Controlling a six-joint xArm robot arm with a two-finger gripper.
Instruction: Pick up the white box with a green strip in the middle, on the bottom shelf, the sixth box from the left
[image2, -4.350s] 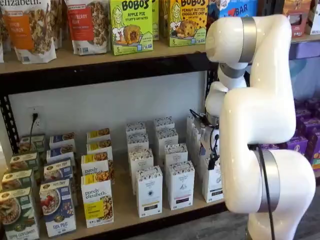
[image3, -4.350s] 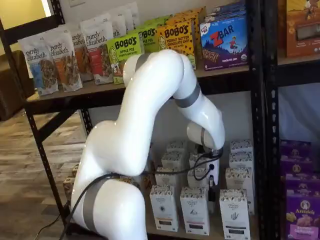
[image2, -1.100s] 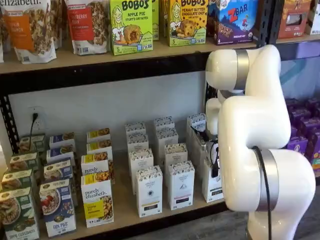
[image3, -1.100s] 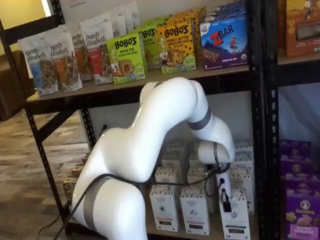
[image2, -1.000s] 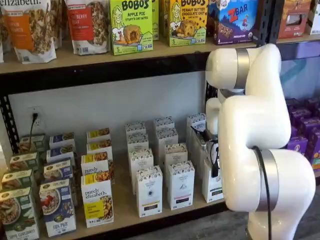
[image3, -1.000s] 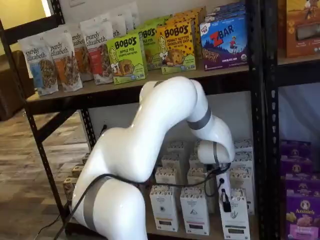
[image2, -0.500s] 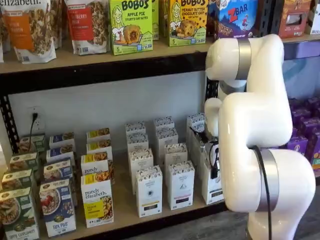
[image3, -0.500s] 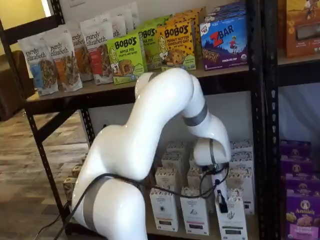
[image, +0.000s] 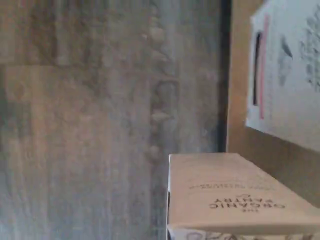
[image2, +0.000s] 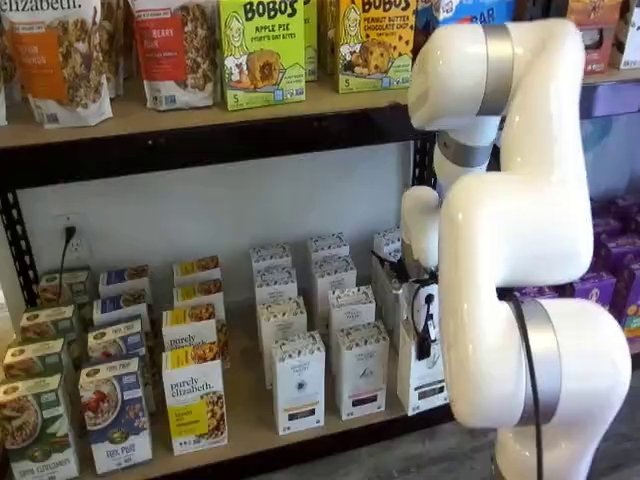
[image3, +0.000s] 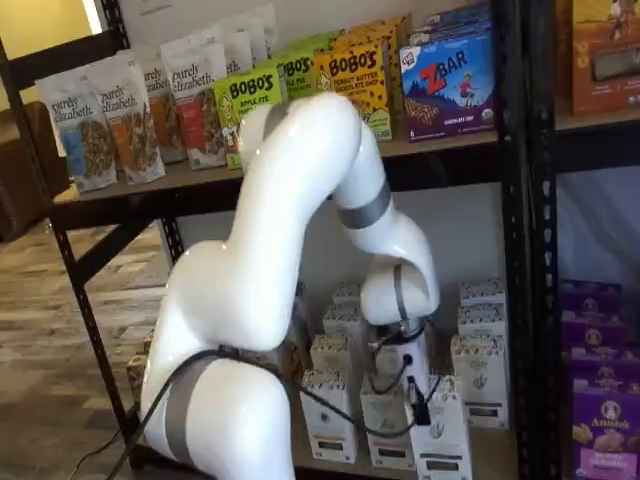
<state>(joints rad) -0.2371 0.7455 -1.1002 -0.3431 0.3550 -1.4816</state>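
The white box (image3: 438, 440) hangs directly under the gripper (image3: 415, 408), forward of the bottom shelf (image2: 250, 410) and tilted, apart from the other white boxes (image2: 299, 382) standing in rows. The black fingers lie against the box's top, seemingly pinching it. In the wrist view the box's side (image: 240, 195) fills the corner above the wood floor (image: 100, 125).

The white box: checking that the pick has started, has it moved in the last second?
Yes. In a shelf view the white box, held by the gripper, has shifted left, away from the black upright it stood beside.
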